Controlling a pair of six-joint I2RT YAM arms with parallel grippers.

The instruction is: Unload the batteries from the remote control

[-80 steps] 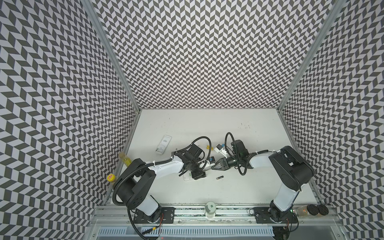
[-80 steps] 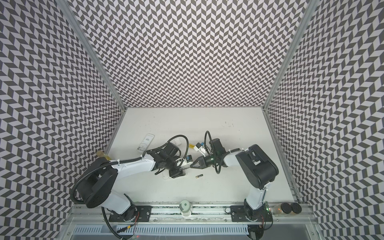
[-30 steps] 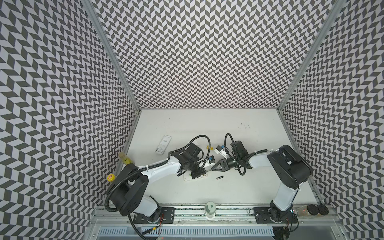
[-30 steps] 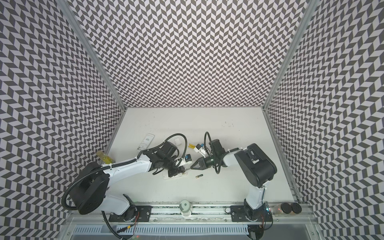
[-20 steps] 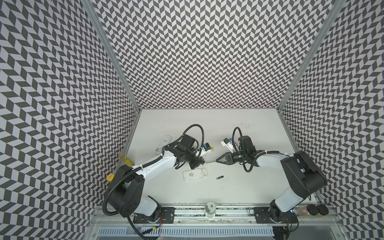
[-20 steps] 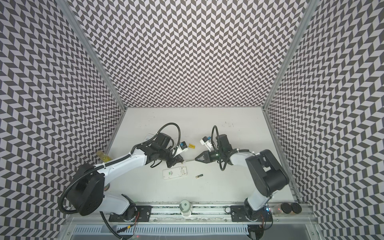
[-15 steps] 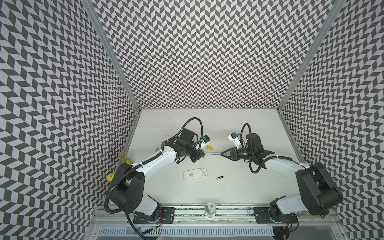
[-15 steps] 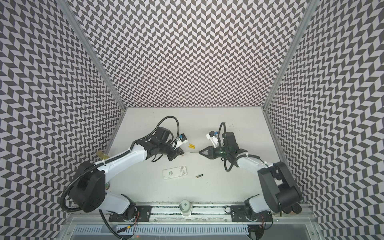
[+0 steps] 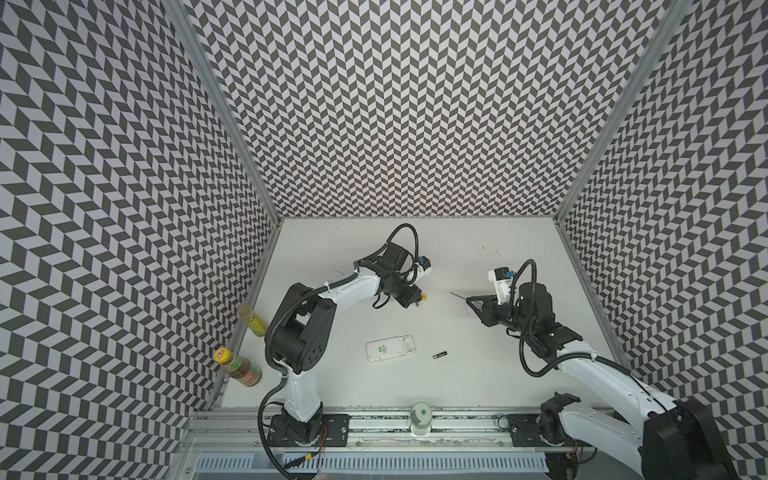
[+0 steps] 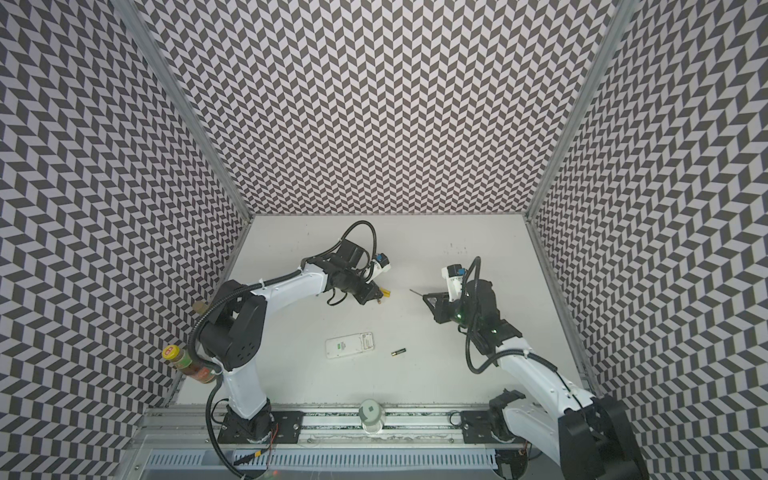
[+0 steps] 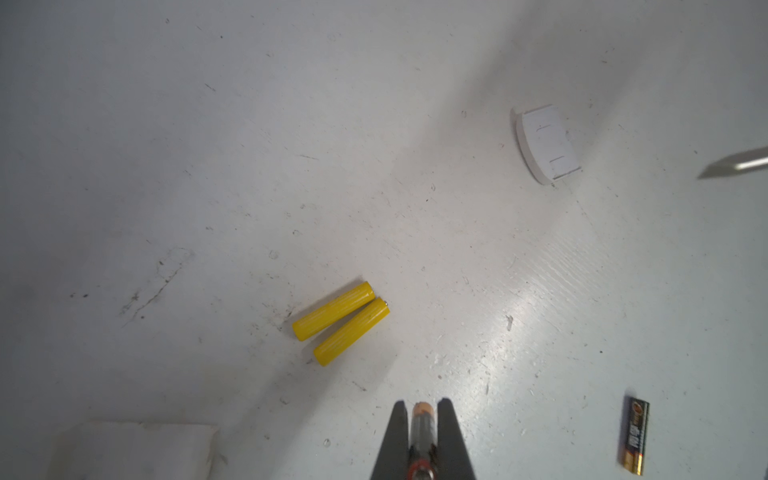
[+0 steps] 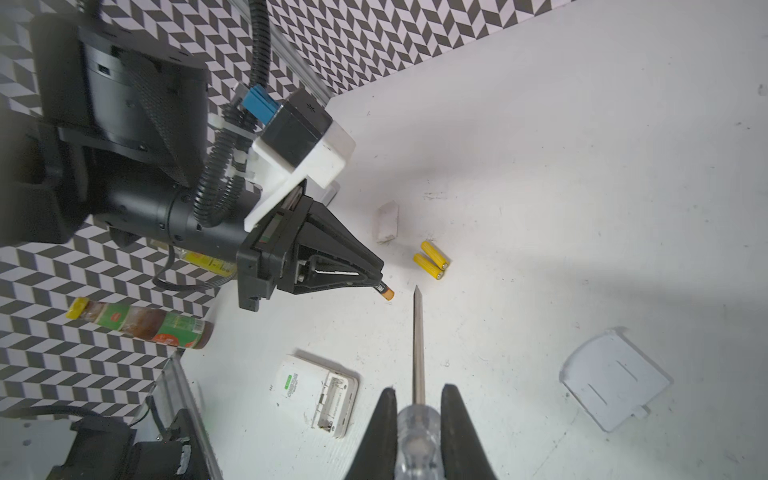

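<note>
Scuffed white tabletop (image 9: 415, 249); left pincer (image 11: 421, 405) clamps cylindrical battery (image 11: 423, 424), right pincer (image 12: 417, 392) clear-handled screwdriver (image 12: 417, 340).

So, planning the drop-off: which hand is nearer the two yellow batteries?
Left. The left hand, gripping a black battery, is just beside the yellow batteries; the right hand, holding the screwdriver, sits clearly farther away.

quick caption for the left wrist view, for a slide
Left gripper holding a black battery near two yellow batteries lying side by side.
</note>
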